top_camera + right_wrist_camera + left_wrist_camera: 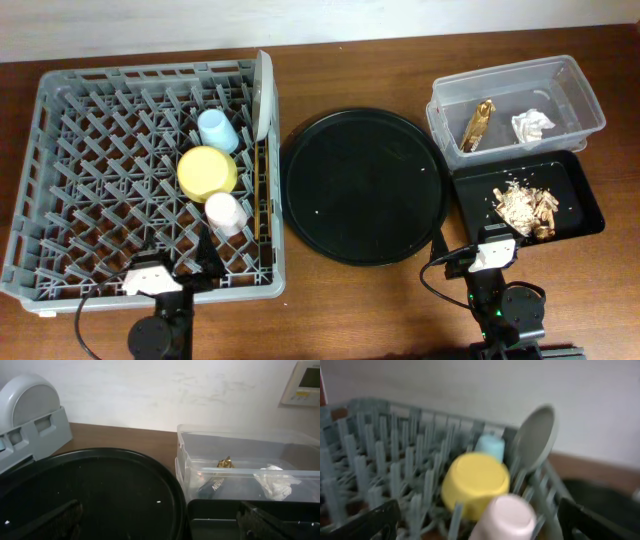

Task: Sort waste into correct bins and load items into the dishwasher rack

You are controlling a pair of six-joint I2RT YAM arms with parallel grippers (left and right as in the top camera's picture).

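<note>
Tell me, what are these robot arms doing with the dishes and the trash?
Two robot arms are tidying up, and it looks nearly done. The blue cup, yellow bowl, pink cup, plate and chopsticks sit in the grey rack. The gold wrapper and tissue lie in the clear tub, and the food scraps in the black tray. The left gripper and right gripper hang open, holding nothing.

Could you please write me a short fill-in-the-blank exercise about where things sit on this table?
The wrapper and tissue lie in the ____ tub.
The food scraps lie in the rectangular ____ tray.
In the rack, the ____ bowl sits between the blue cup and pink cup.
Missing words: clear; black; yellow.
</note>
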